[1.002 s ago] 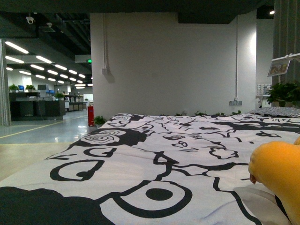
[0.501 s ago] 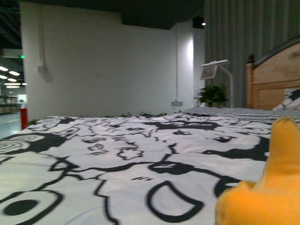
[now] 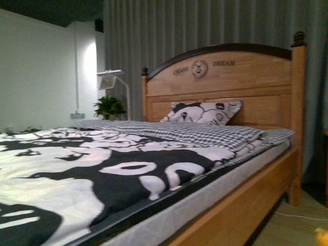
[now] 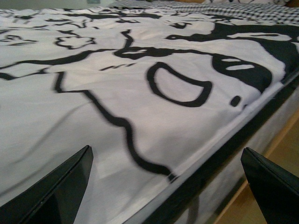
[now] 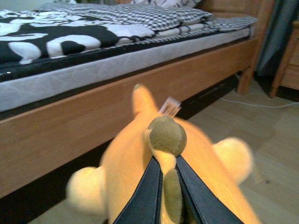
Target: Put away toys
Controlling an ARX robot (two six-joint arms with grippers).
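Plush toy (image 5: 133, 154), orange-yellow: right gripper (image 5: 168, 162) pinches its brown tuft and holds it beside bed frame (image 5: 93, 109), likely for stowing. Left gripper (image 4: 166, 151): jaws apart, empty, above duvet (image 4: 140, 70).

front view looks low along the bed (image 3: 241, 212); both wrist views share it.

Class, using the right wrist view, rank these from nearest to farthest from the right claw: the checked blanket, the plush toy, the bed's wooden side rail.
1. The plush toy, gripped in the right claw.
2. The wooden side rail, just beyond the toy.
3. The checked blanket, at the bed's head end.
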